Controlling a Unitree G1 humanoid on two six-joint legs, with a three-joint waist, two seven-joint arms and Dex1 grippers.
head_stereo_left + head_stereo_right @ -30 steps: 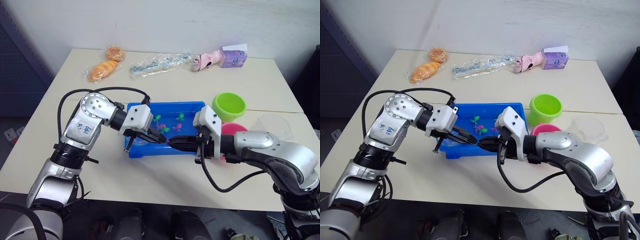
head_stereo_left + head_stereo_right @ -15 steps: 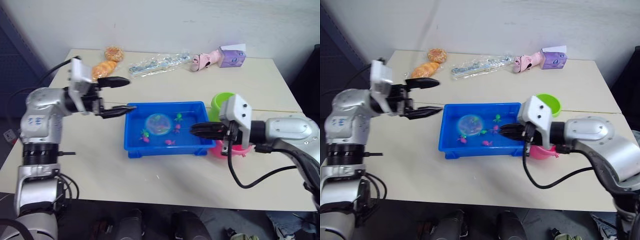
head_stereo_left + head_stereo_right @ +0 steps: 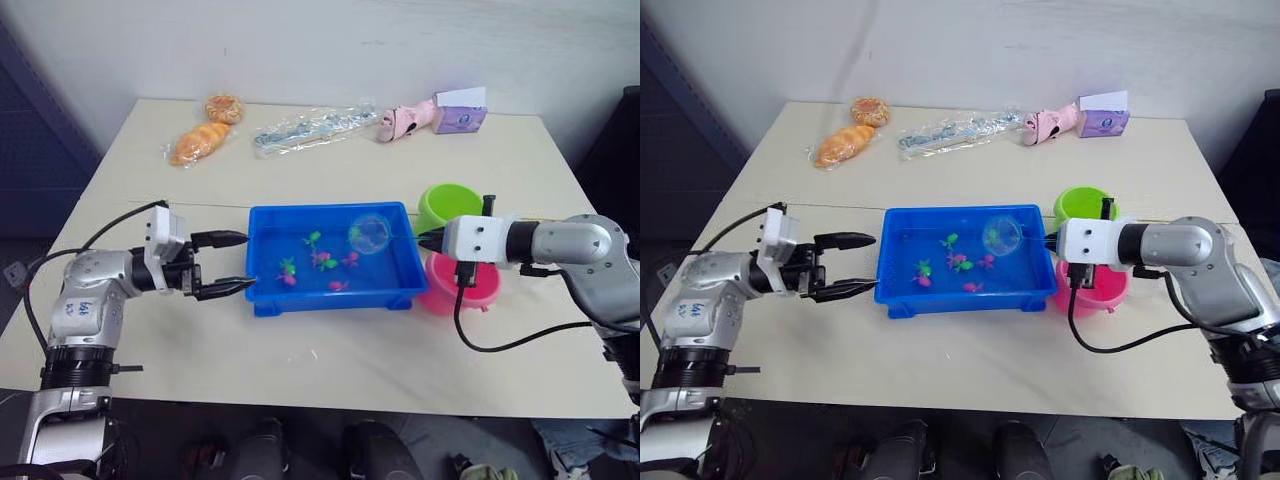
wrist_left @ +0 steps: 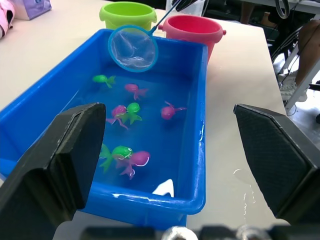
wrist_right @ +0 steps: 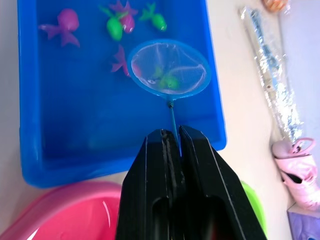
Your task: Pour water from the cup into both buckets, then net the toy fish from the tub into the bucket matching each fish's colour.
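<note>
Right gripper [image 5: 171,142] pinching the net [image 5: 169,68] handle, hoop raised over the tub's [image 3: 300,300] right end at centre frame with no fish inside and a green one in the water below, left gripper [image 3: 228,264] spread beside the tub, so lower the hoop toward the green fish.

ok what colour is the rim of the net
Light blue; the net rim shows best in the right wrist view, held over the tub.

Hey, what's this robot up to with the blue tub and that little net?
The right tool is shut on the net by its stick, holding the hoop over the tub end nearest the green bucket and pink bucket. Green and pink toy fish float in the water. The left tool is open beside the tub, holding nothing.
</note>
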